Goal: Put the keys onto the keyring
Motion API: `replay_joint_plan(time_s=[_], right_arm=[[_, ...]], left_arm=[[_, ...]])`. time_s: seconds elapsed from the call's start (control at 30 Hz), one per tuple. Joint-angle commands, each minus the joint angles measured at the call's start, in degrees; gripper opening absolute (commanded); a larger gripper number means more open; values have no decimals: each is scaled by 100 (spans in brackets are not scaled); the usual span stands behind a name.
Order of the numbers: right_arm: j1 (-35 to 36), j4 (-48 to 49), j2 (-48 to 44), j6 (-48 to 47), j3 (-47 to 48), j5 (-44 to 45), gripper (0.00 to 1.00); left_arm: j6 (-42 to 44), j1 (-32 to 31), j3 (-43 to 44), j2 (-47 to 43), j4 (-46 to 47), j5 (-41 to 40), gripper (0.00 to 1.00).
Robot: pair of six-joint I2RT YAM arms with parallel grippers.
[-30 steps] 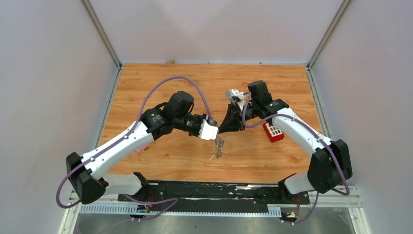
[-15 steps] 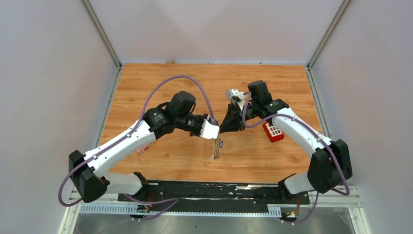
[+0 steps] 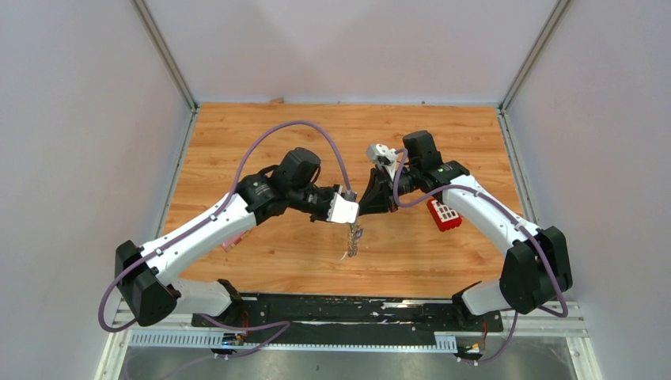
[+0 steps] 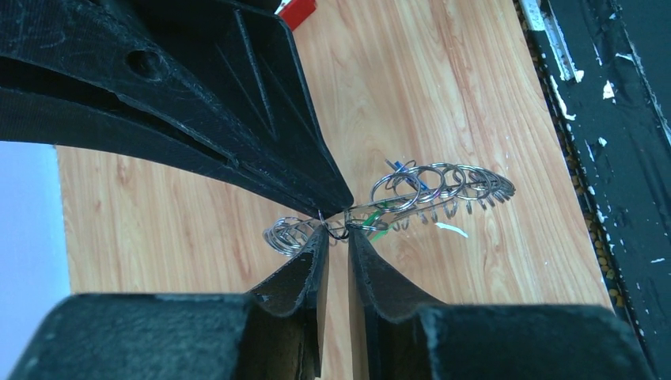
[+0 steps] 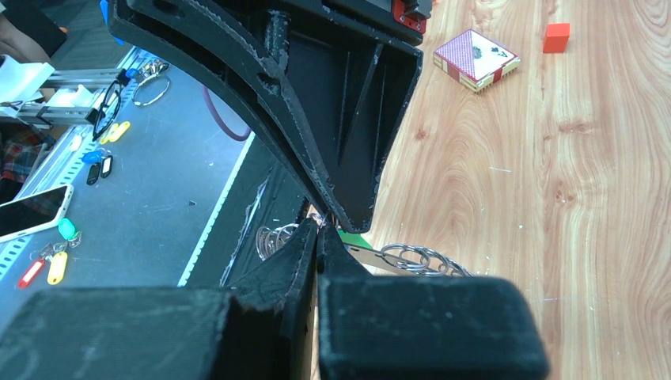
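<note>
The keyring (image 3: 352, 237) hangs over the wooden table between both arms, a silver ring fanned with many small silver loops (image 4: 443, 186). My right gripper (image 5: 320, 227) is shut on its wire at the top; its dark fingers (image 4: 237, 119) fill the upper left wrist view. My left gripper (image 4: 339, 234) faces it tip to tip. Its jaws stand narrowly apart with a loop of the ring's wire between the tips. A green key (image 4: 380, 220) and a blue key (image 4: 410, 171) show among the loops; whether they are threaded on I cannot tell.
A red block with white squares (image 3: 443, 214) lies beside the right forearm. A pink card (image 3: 231, 241) peeks out under the left forearm. A red patterned card box (image 5: 476, 59) and a small red cube (image 5: 558, 37) lie farther off. The black base rail (image 3: 348, 309) runs along the near edge.
The left gripper has barely moved, still close to the right gripper's tips, but its jaws have narrowed round the ring's wire. The right arm has held still.
</note>
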Motion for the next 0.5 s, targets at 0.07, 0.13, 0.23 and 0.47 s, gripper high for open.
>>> replay_joint_plan(time_s=[0.07,0.13,0.23,0.47], right_arm=[[33,382,-37,55,110,-136,0],[39,407,-57,57,92,-64,0],[42,458,-77,77,63,2,0],[64,559,-178,36,-32,211,0]], left_arm=[[-293,24,157,98,176,195,20],[-352,24,184,120,179,191,18],[-447,24,189,122,230,157,14],[-905,24,189,127,444,18,0]])
